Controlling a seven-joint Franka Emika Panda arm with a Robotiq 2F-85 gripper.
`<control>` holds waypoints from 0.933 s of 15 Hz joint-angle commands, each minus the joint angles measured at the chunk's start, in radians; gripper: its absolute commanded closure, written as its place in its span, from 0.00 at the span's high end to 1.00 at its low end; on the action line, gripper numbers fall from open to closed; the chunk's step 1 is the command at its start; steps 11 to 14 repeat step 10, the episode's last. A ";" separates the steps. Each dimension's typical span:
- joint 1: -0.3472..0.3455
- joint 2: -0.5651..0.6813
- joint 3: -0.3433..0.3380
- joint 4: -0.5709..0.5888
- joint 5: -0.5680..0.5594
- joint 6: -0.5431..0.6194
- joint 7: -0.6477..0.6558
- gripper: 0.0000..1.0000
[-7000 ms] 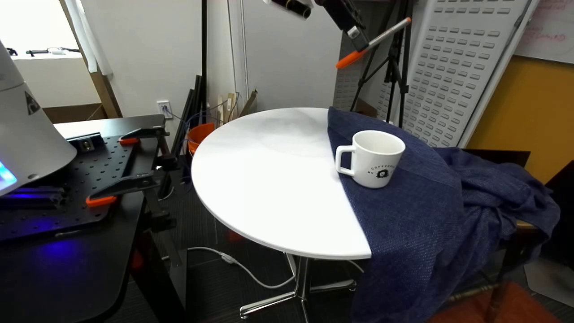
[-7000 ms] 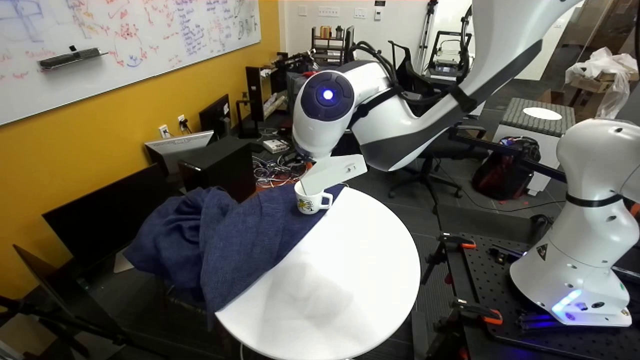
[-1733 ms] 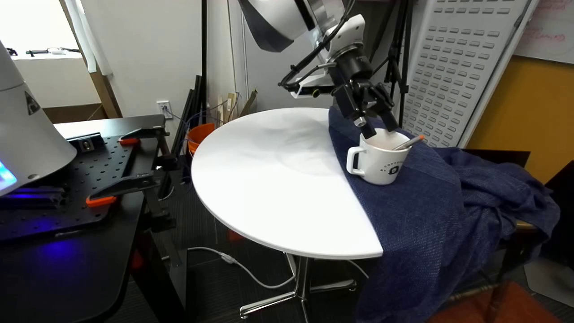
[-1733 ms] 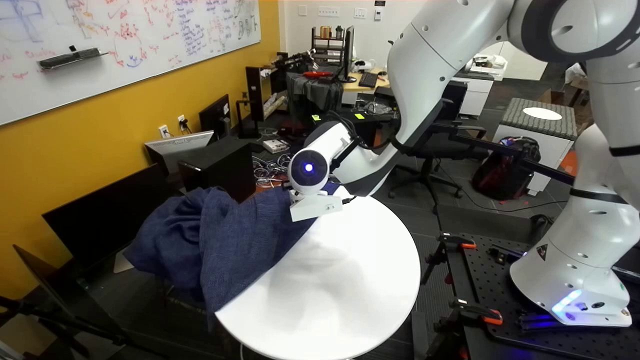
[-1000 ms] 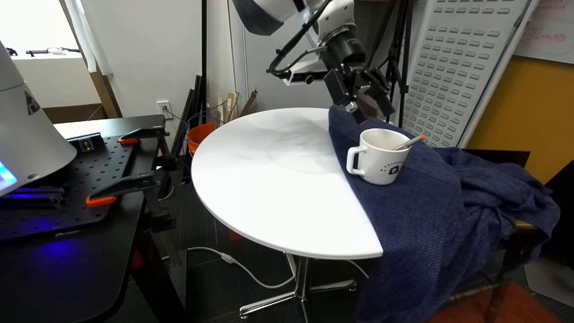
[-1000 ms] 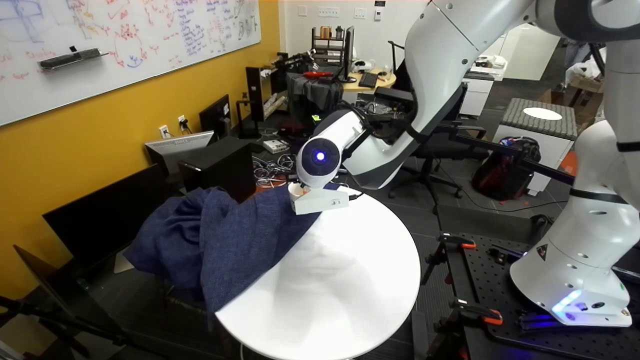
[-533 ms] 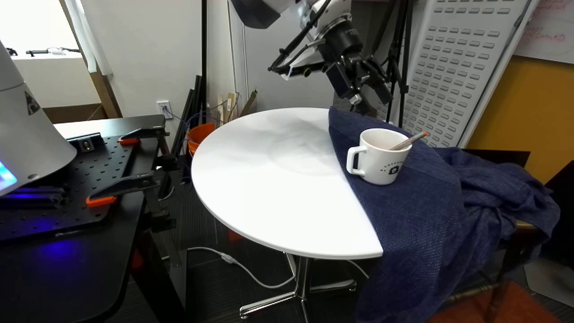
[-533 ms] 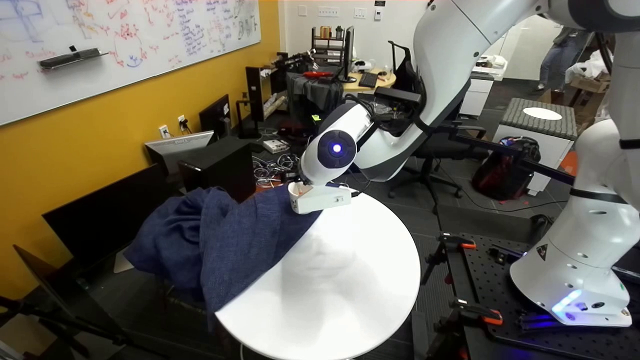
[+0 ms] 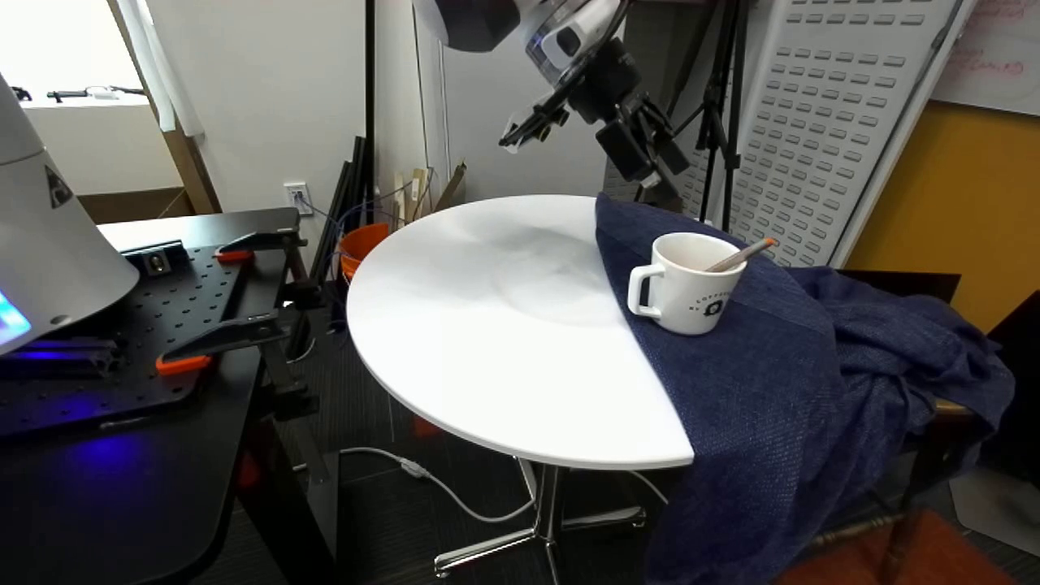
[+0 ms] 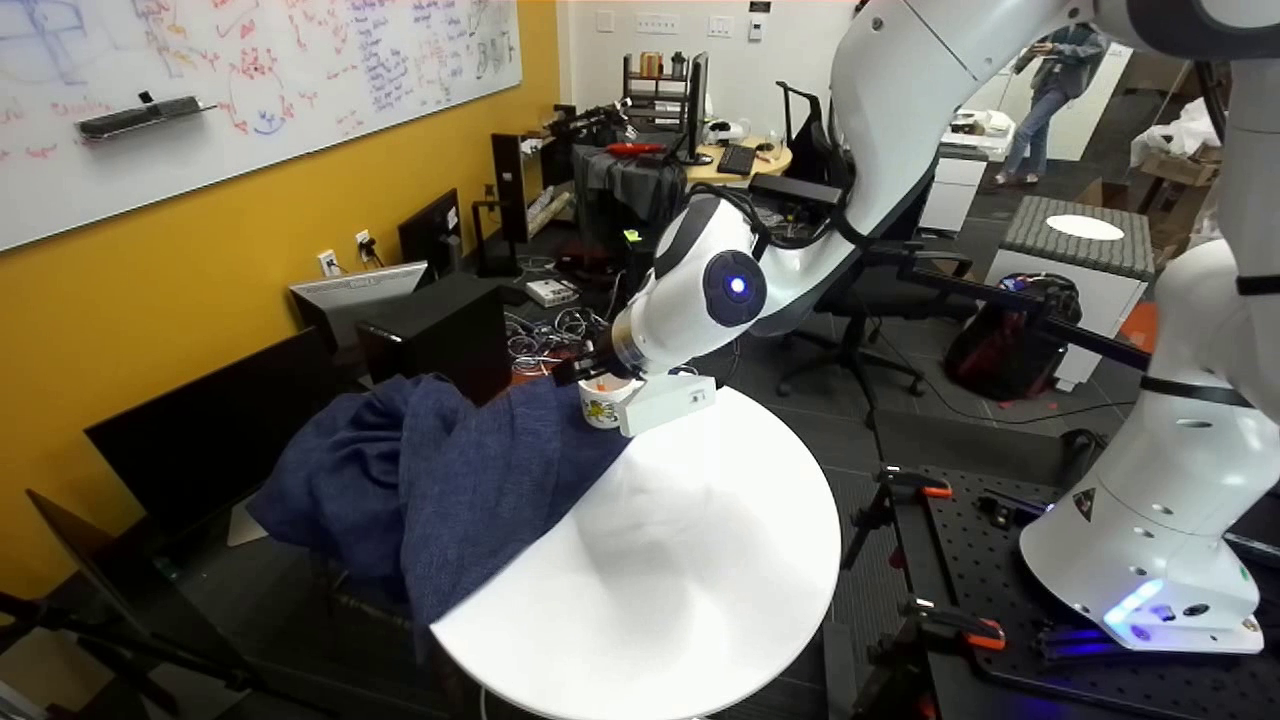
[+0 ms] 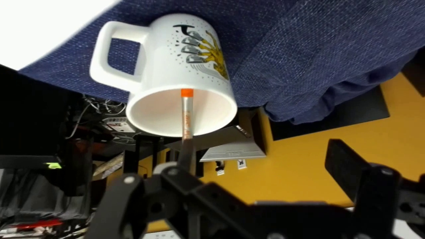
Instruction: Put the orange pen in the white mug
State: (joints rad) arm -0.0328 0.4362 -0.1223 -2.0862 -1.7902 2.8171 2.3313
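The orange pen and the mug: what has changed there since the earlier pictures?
The orange pen, earlier held aloft in the pincer, came down and was let go; it leans in the white mug. The open pincer has drawn back. Mug and blue cloth shifted slightly rightward in an exterior view; the mug stays upright.

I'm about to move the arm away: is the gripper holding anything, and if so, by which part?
Nothing is held: the gripper is open, apart from the orange pen, which leans in the white mug.
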 commanded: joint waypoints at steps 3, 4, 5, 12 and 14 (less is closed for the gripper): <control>-0.038 -0.015 0.012 0.012 -0.231 0.158 0.089 1.00; -0.044 -0.013 0.018 0.018 -0.265 0.176 0.100 1.00; -0.052 -0.012 0.026 0.024 -0.301 0.195 0.115 1.00; -0.034 0.000 0.012 0.016 -0.266 0.164 0.080 1.00; -0.034 0.000 0.012 0.016 -0.266 0.164 0.080 1.00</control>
